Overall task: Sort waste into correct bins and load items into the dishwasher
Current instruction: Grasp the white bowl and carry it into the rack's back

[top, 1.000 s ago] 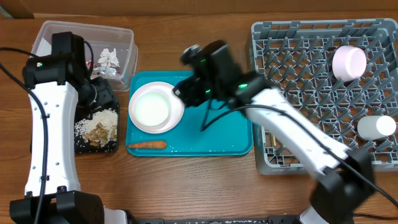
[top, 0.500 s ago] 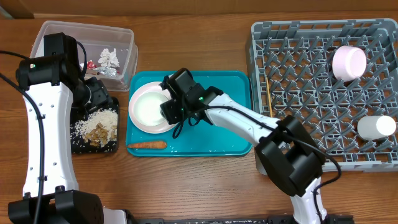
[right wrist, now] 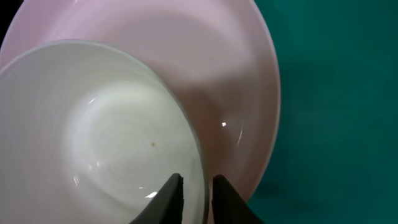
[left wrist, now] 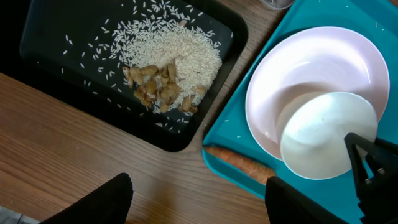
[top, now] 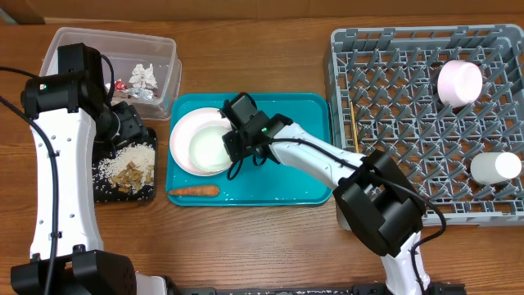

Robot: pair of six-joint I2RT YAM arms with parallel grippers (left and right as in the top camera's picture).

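a: entry one, right arm point(top: 327, 160). what are its jaws doing?
b: the right jaws are closing on the rim of the white bowl point(right wrist: 106, 137), one finger inside and one outside.
a: where is that bowl sitting?
b: it is overlapping the white round plate point(top: 182, 131) on the teal tray point(top: 295, 184), off-centre toward the rack side. i cannot tell whether it is touching the plate.
a: entry two, left arm point(top: 61, 164)?
b: the left jaws are standing wide apart, holding nothing, hovering near the black tray point(left wrist: 50, 37).
a: waste?
b: white rice and brownish food scraps point(left wrist: 163, 84) are lying in the black tray. the orange carrot point(top: 194, 192) is lying on the teal tray, just beside the plate. crumpled silver foil point(top: 146, 78) and a red-white wrapper point(top: 120, 84) are lying in the clear plastic tub point(top: 82, 45).
a: dishwasher?
b: the grey dish rack point(top: 393, 106) is standing at the right of the tabletop point(top: 270, 49), carrying a pinkish-white bowl point(top: 458, 80) and a small white cup point(top: 495, 168).
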